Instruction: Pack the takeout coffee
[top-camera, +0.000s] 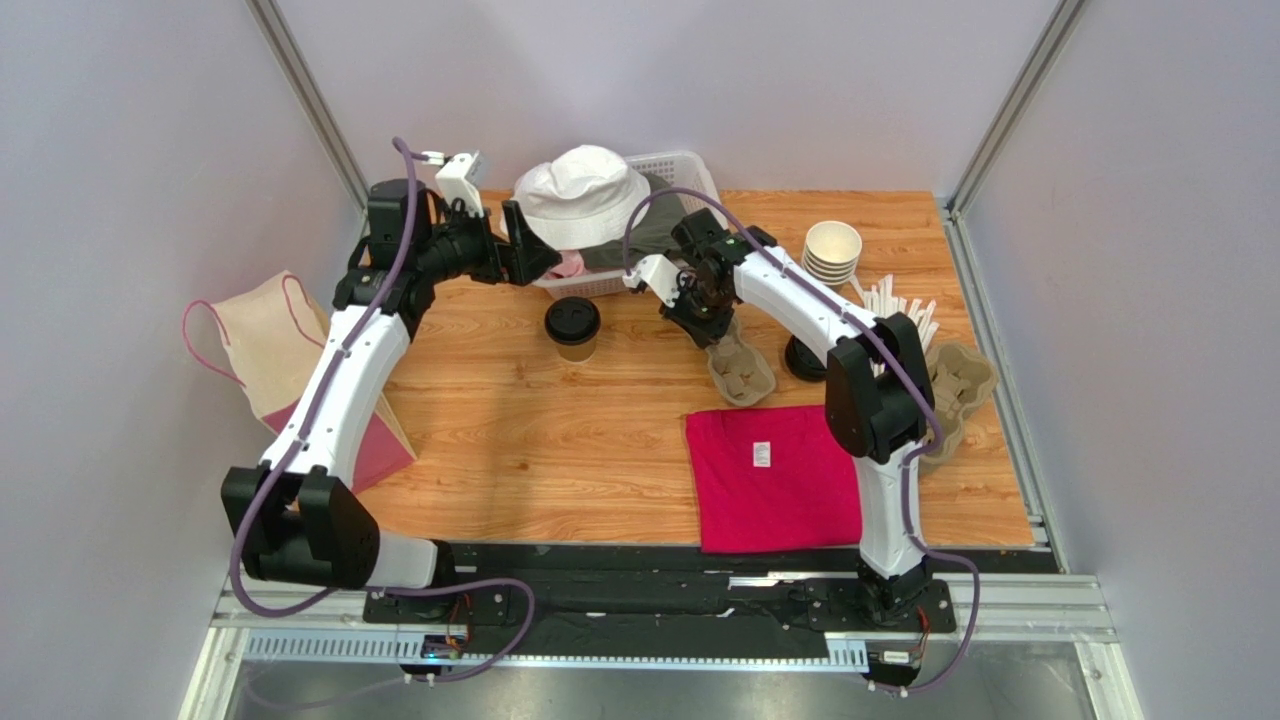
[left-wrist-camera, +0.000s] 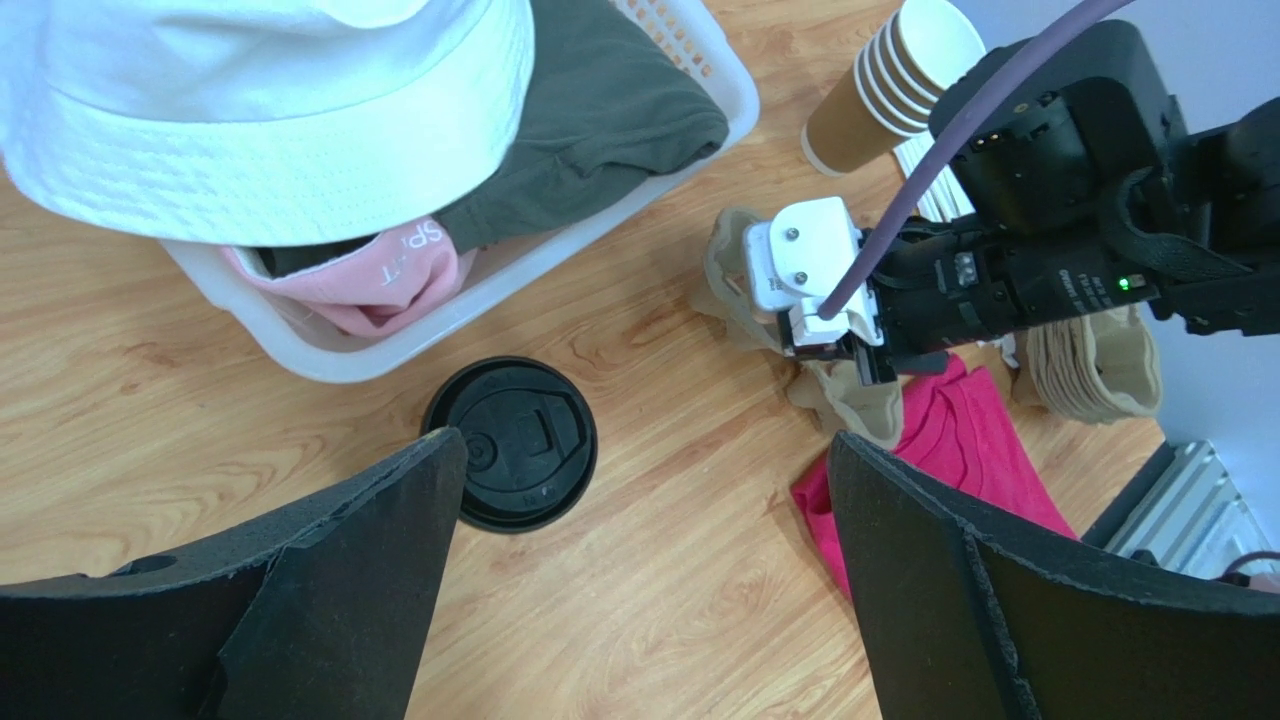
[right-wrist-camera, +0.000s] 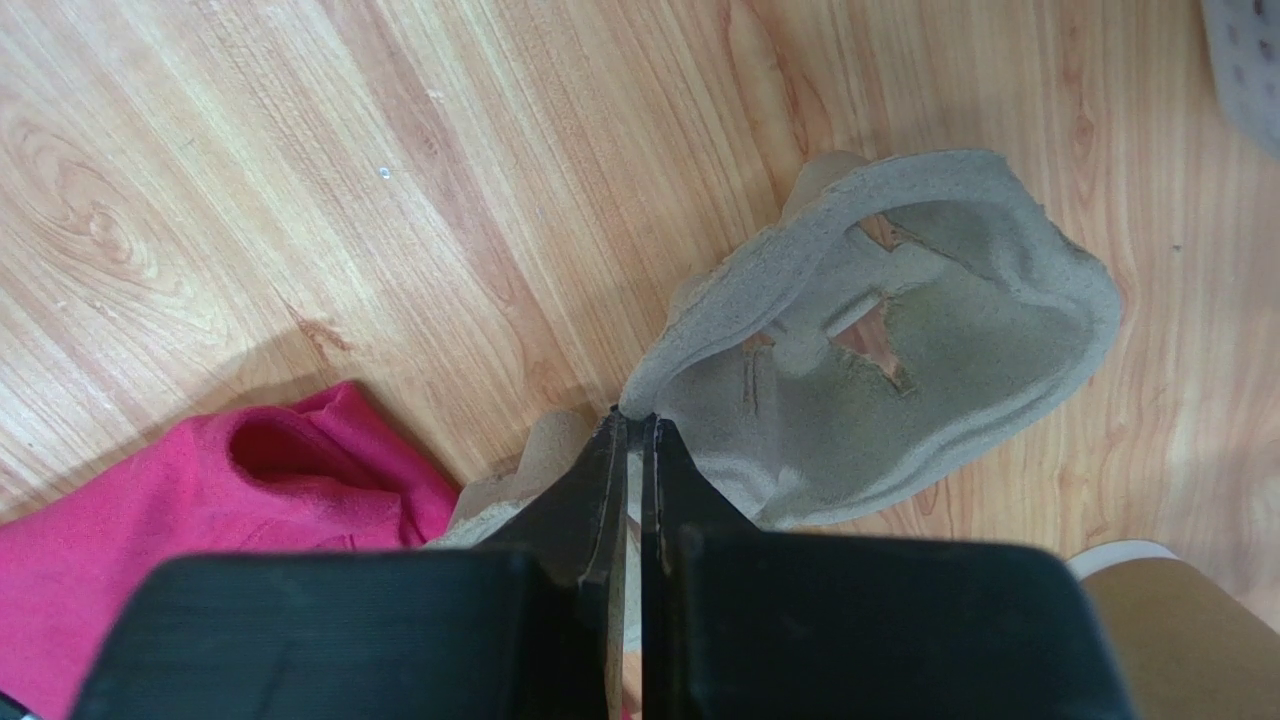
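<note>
The takeout coffee (top-camera: 573, 327) stands upright on the bench just in front of the white basket (left-wrist-camera: 601, 228), on the arms' side of it. Its black lid is pressed on, which we read as the reason it can be moved without a spill. The left tool (left-wrist-camera: 643, 450) hangs over the near edge of the basket with its fingers spread as wide as they go and nothing between them. In its wrist view the lid sits just inside the left finger, so we judge it is lining up to take the cup around its body. To the near right of the basket, the right tool (right-wrist-camera: 633, 428) is pinched fully shut on the thin rim of a pulp cup carrier (right-wrist-camera: 902, 345). Gripping the edge rather than the middle leaves the pockets free to receive the cup. We cannot tell for sure whether the carrier is lifted clear or one end rests on the wood; it looks tilted. A magenta cloth (top-camera: 774, 473) lies further in front of the basket, beyond the carrier. A paper bag (top-camera: 278, 353) sits well to the basket's left, likely where the packed coffee ends up.
</note>
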